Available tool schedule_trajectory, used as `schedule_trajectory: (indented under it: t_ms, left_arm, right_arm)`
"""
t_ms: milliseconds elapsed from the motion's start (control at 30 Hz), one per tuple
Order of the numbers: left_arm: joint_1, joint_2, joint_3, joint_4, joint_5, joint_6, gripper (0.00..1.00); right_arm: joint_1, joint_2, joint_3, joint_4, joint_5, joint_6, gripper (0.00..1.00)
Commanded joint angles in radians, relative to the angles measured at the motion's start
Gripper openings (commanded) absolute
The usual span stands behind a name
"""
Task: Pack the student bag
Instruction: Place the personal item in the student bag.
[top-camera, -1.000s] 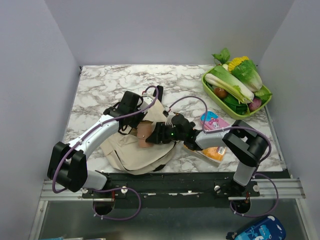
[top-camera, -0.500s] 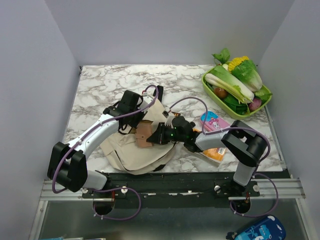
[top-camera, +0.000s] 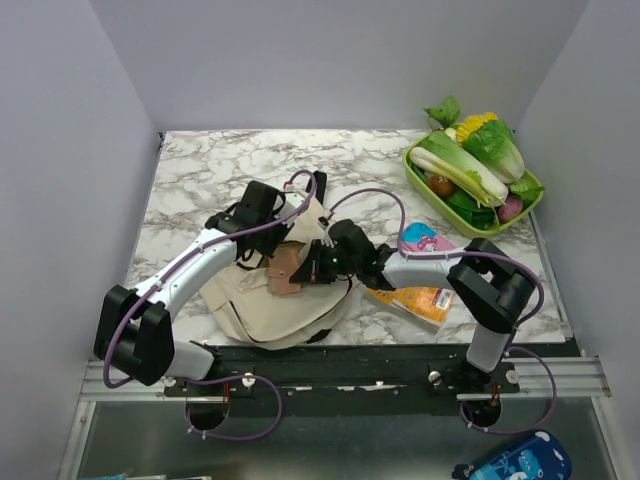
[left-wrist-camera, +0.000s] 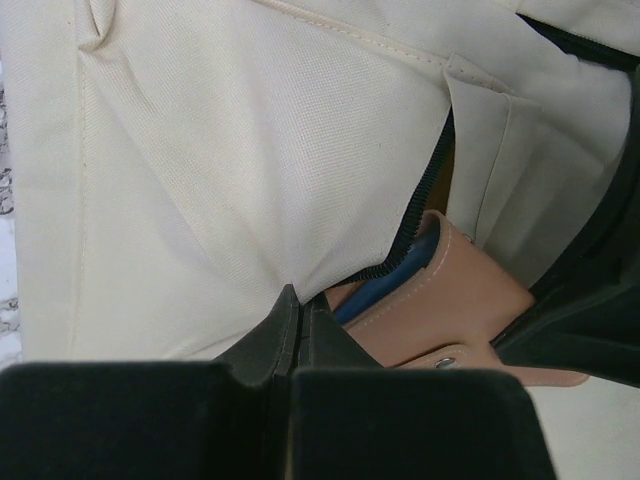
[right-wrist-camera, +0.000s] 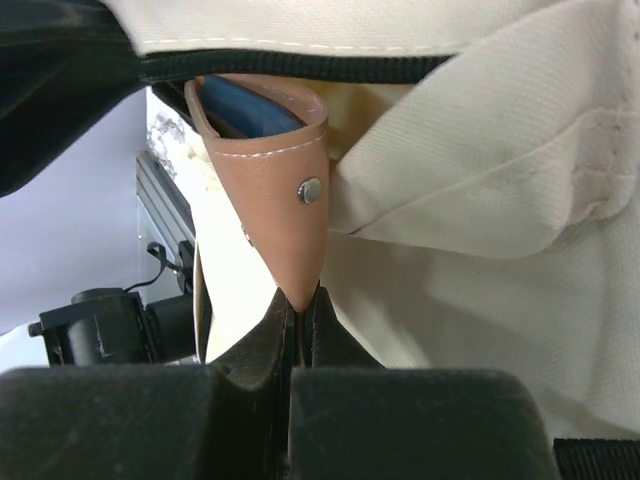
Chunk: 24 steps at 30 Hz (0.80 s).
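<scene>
1. The student bag (top-camera: 262, 300) lies on the counter (top-camera: 220, 170) at about 7 o'clock in the top view, just ahead of the arm bases.
2. My left fingers (left-wrist-camera: 262, 350) are pressed together, pinching the bag's cream fabric right at its zip opening.
3. My right fingers (right-wrist-camera: 255, 350) pinch the tip of a tan leather case (right-wrist-camera: 270, 150), blue inside, which sits partly in that opening.
4. A green tray (top-camera: 409, 158) of vegetables stands at 2 o'clock.

green tray (top-camera: 480, 232): vegetables (top-camera: 470, 165), far right corner | marble table (top-camera: 200, 165) | blue case (top-camera: 515, 462): below near edge
</scene>
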Motion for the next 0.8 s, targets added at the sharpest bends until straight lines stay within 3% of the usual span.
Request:
schedule_trajectory:
  t_ms: [0,367,500,633,767]
  left_arm:
    - [-0.004,-0.056,0.038,-0.007,0.068,-0.008,0.0]
    - [-0.013,-0.105,0.019,-0.046,0.171,0.026,0.0]
    - [-0.016,-0.102,-0.001,-0.055,0.18,0.041,0.0]
    - [-0.016,-0.098,-0.013,-0.053,0.172,0.043,0.0]
    - [-0.016,-0.082,-0.022,-0.041,0.168,0.041,0.0]
  right_arm:
    - [0.005,0.026,0.044,-0.194,-0.047,0.036,0.01]
    - [-0.015,0.063,0.265,-0.465,0.013,0.028,0.01]
    - [-0.045,0.069,0.303,-0.465,0.077,0.079,0.01]
    - [-0.051,0.034,0.258,-0.325,0.188,0.169,0.01]
    - [-0.051,0.014,0.166,-0.022,0.261,0.204,0.03]
